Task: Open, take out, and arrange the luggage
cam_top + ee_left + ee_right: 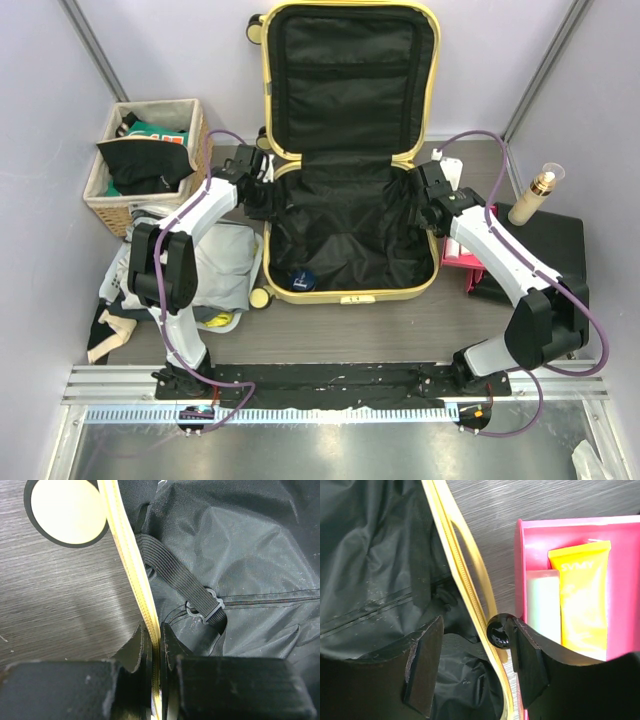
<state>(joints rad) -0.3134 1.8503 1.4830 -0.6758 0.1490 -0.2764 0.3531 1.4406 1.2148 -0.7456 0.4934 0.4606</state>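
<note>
The luggage (350, 297) is a pale-yellow hard-shell suitcase lying open, its lid upright against the back wall and its black-lined base flat on the table. A small dark round item (300, 280) lies in the base. My left gripper (262, 192) is at the base's left rim near the hinge. In the left wrist view it (156, 635) is shut on the yellow zip rim (131, 565), beside a cream caster wheel (67, 512). My right gripper (430, 205) is open. In the right wrist view it (472, 630) straddles the right rim (465, 580), one finger inside and one outside.
A wicker basket (150, 165) of clothes stands at the back left, with a pale bag (220, 265) below it. A pink box (570, 535) with tubes lies just right of the suitcase (458, 250). A black case (545, 240) and a gold-capped bottle (535, 195) lie further right.
</note>
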